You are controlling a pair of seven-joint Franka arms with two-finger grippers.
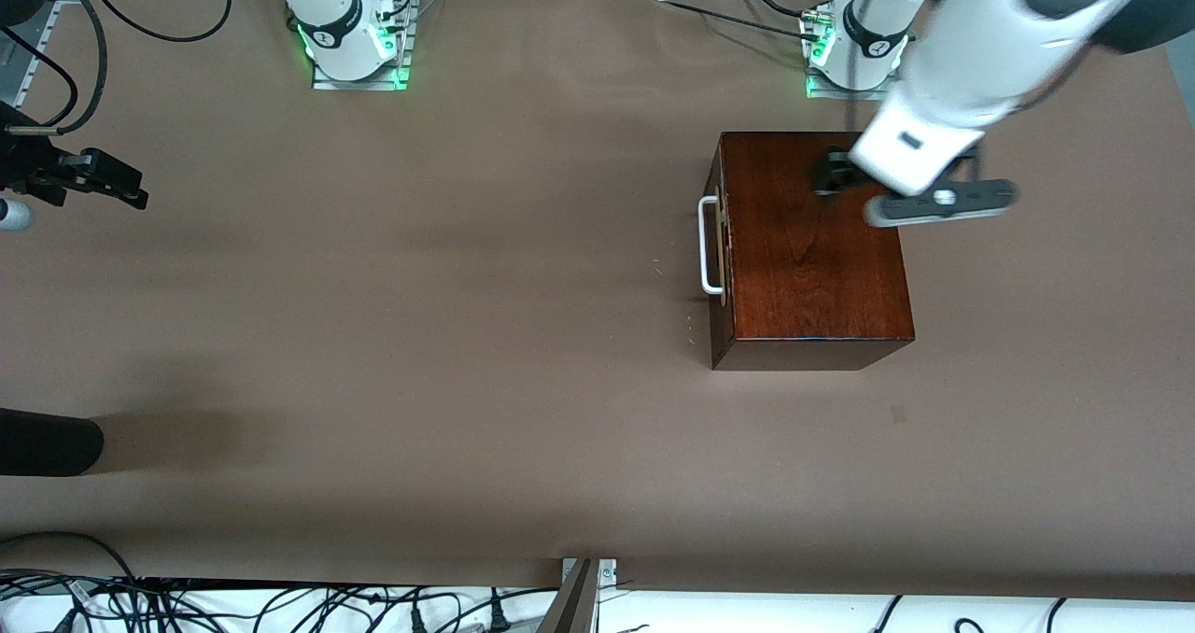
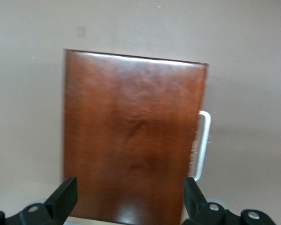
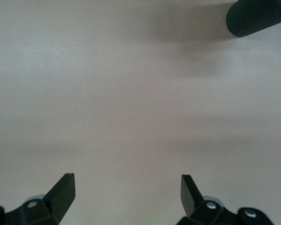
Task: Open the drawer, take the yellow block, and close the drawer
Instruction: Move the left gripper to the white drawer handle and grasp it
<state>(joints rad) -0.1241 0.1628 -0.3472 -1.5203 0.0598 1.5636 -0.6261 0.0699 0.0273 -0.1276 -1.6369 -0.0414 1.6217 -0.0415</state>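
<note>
The glossy mahogany box (image 1: pixel 808 250) stands toward the left arm's end of the table. Its drawer front (image 1: pixel 720 325) is flush with the box, so the drawer is shut. The white bar handle (image 1: pixel 709 246) faces the right arm's end. My left gripper (image 1: pixel 834 174) is open and empty, over the part of the box top nearest the bases. The left wrist view shows the box top (image 2: pixel 131 131) and handle (image 2: pixel 203 145) past the open gripper (image 2: pixel 129 185). The yellow block is hidden. My right gripper (image 1: pixel 117 185) is open and empty over bare table (image 3: pixel 127 183).
A black ribbed cylinder (image 1: pixel 47 442) lies at the table edge at the right arm's end, nearer the front camera; it also shows in the right wrist view (image 3: pixel 257 18). Brown table cover (image 1: pixel 420 288) spreads in front of the drawer. Cables hang along the near edge.
</note>
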